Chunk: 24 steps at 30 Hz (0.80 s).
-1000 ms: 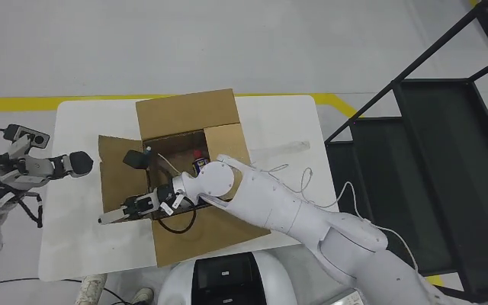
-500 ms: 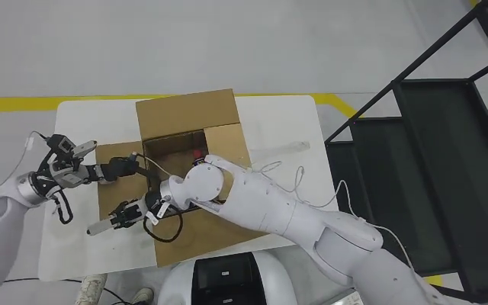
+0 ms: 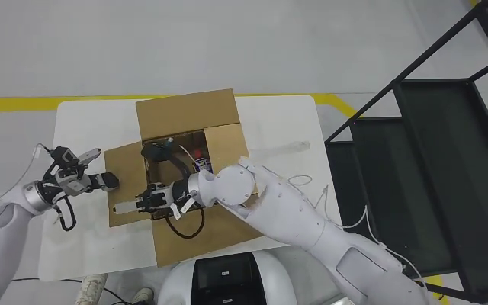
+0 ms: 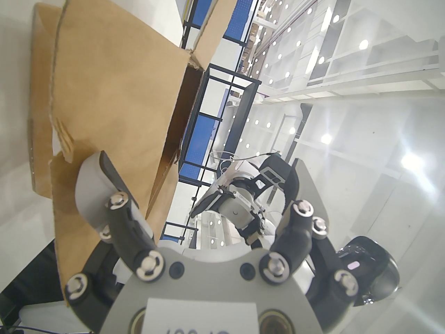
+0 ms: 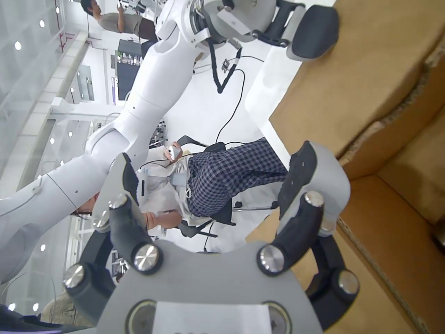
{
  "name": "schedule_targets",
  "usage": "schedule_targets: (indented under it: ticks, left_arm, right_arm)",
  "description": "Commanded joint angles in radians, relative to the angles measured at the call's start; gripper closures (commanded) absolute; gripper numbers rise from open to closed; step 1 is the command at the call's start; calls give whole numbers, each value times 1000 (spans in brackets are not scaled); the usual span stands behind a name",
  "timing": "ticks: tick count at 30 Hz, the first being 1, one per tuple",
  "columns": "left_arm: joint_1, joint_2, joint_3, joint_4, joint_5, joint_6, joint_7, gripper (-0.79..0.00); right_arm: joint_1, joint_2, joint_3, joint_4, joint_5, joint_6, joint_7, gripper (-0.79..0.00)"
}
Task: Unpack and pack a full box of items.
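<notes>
One box flap point(image 3: 126, 171) lies beside left pincer point(image 4: 198, 166), right pincer point(image 5: 215, 156) (both agape).

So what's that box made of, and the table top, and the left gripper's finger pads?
Box: brown corrugated cardboard, matte; its flap edges are ragged and fluted. Table: smooth white top, maybe laminate or painted board; unclear which. Left gripper pads: matte black, probably rubber, set on pale grey shells that look like plastic.
</notes>
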Motion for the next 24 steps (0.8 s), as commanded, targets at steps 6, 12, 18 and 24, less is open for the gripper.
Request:
schedule_targets:
  ticks: [6, 12, 18, 24]
  left_arm:
    - [-55, -25, 81, 62, 30, 9, 37, -785]
    - [-107, -47, 143, 103, 59, -4, 28, -785]
    - [-145, -58, 168, 126, 86, -55, -6, -785]
    - [-160, -45, 80, 127, 20, -102, -57, -785]
  right_arm:
    - [-123, 48, 110, -150, -83, 49, 14, -785]
    - [-175, 66, 148, -209, -112, 64, 27, -785]
    - [-191, 74, 161, -221, -110, 68, 37, -785]
    - [-199, 79, 169, -220, -109, 64, 39, -785]
